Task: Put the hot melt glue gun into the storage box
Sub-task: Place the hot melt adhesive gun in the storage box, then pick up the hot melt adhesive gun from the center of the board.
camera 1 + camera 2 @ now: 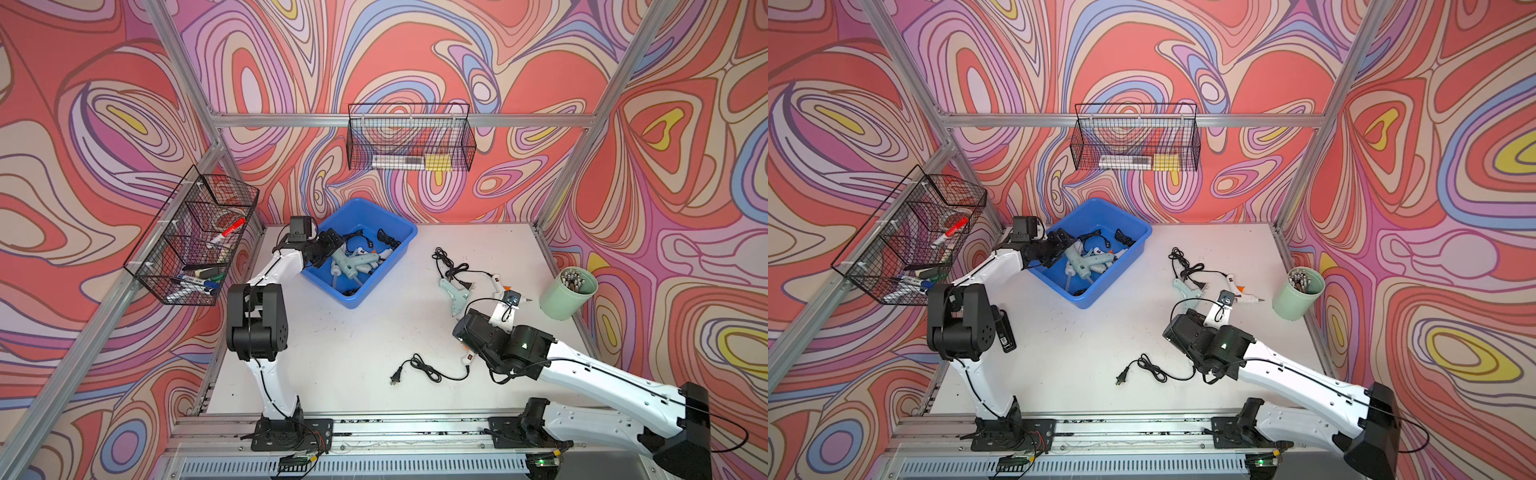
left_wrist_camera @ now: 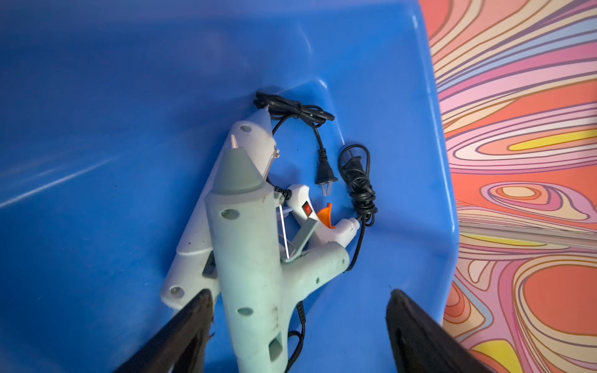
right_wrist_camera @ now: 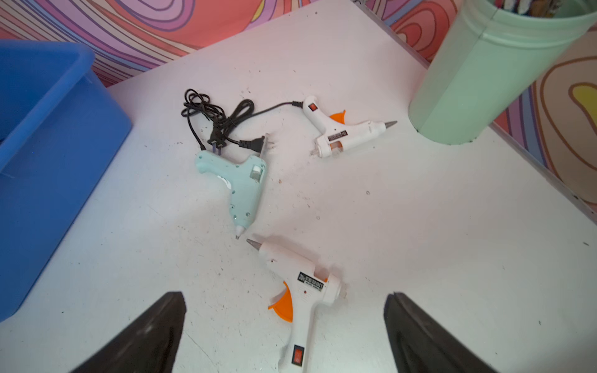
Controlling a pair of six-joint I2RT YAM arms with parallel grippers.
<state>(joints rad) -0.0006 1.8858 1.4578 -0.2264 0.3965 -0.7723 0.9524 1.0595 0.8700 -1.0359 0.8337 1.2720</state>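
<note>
Left fingers (image 2: 181,336): spread wide, pinching nothing. They stand on either side of the rear of a large mint glue gun (image 2: 248,258), which lies inside the storage box (image 2: 97,129). The gun rests across a large white glue gun (image 2: 193,239), with a small orange-trigger glue gun (image 2: 303,206) at centre right of the frame. Loose cords pile up beyond them.

Right fingers (image 3: 145,332): also spread, empty. They hover over the near white glue gun (image 3: 303,284) at lower centre of the frame, on the bench (image 3: 420,226). Above it lie a small mint glue gun (image 3: 245,187) and a far white glue gun (image 3: 345,132). A green cup (image 3: 478,84) stands at upper right.

Status: three guns in the box, three on the bench and not yet boxed.

Risks:
- As the left fingers pull out, one could catch a cord or the stacked mint gun and drag it up the wall.
- The near gun's cord (image 1: 428,370) trails loose toward the lower centre of a top view. On lifting it may drag, snag, or hang over the box rim.
- The tapered, smooth handle could pivot in the grip.
- The nozzles of the near gun and the small mint gun almost meet, so a skewed close could knock the mint one.

Writing: both white bench guns carry black labels with white print, too blurred to read. Red rocker switches on their handles.
</note>
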